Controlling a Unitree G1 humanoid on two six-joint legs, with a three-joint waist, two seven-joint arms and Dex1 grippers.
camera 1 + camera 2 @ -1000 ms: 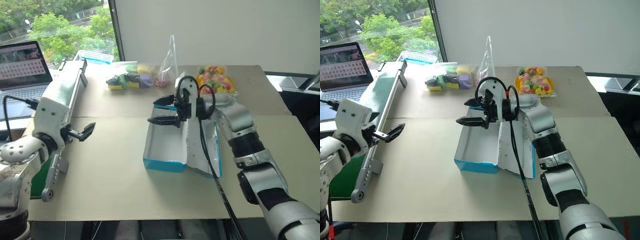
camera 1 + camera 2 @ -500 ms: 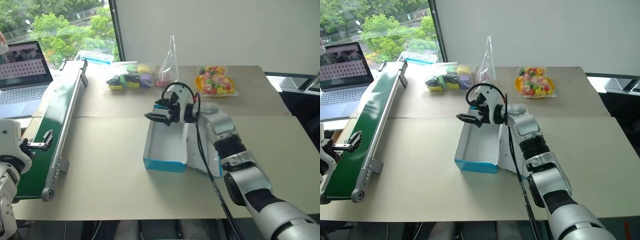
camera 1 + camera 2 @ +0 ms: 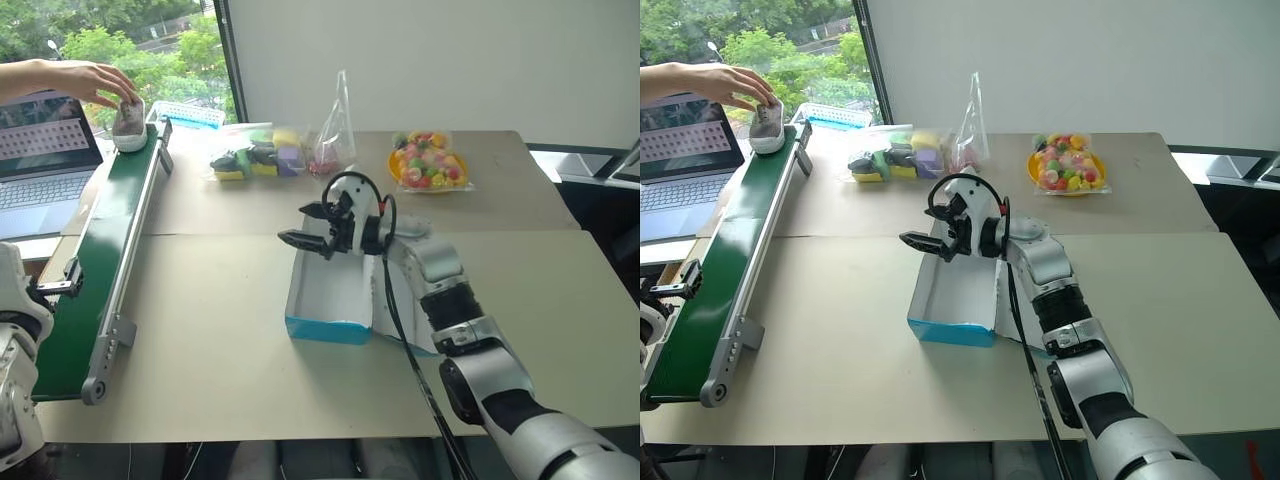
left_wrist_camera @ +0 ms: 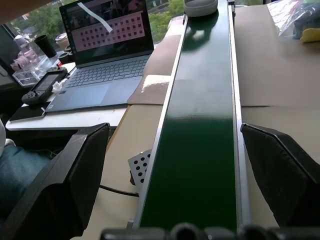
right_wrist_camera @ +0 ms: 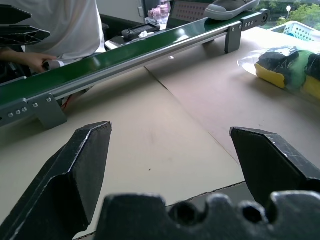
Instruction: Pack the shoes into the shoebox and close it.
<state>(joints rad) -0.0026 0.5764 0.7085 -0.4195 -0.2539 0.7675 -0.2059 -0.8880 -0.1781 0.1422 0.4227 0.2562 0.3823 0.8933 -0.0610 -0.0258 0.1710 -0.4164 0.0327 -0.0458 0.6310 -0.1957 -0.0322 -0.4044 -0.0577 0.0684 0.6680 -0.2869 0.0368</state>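
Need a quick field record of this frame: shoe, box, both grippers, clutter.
shoe: one grey sneaker at the far end of the green conveyor belt, a person's hand on it
shoebox: open, nothing inside, lid flap folded out on the robot's right
right gripper: open, holding nothing, over the box's far end
left gripper: open, holding nothing, at the belt's near end
laptop: open, left of the belt
clear bags: coloured items, far side of the table

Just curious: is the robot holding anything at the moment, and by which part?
No. Both end effectors, left and right, are open and empty; a person's hand grips one shoe from above.
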